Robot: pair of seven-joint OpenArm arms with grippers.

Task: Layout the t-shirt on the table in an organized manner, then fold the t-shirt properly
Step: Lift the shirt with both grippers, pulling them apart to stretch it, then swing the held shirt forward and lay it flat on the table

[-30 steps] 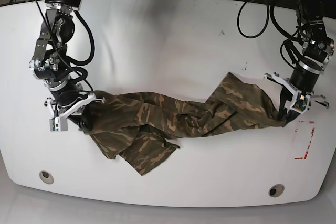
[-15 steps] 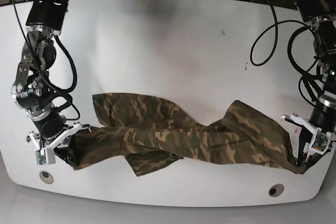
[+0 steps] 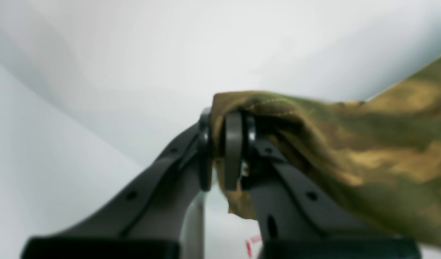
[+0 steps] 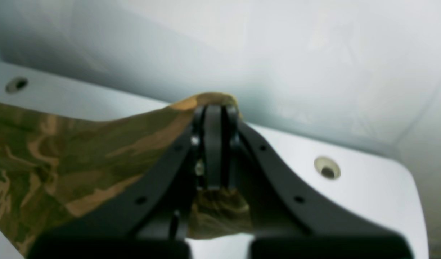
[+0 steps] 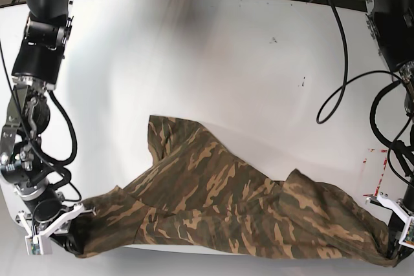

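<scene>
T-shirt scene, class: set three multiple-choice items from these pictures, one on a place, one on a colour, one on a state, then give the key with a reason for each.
1. Where does the t-shirt lie on the table?
A. along the near edge
B. at the far edge
C. rolled up at the centre

2. What print does the t-shirt have?
A. blue stripes
B. green, brown and tan camouflage
C. plain red

3. How do the two hands stand?
A. both open above the cloth
B. one open, one shut
C. both shut on the t-shirt

Key: 1 A, the base view shows the cloth stretched across the near edge. 2 B, all views show camouflage blotches. 3 C, the left hand and the right hand each pinch a fold of cloth in the wrist views.
</scene>
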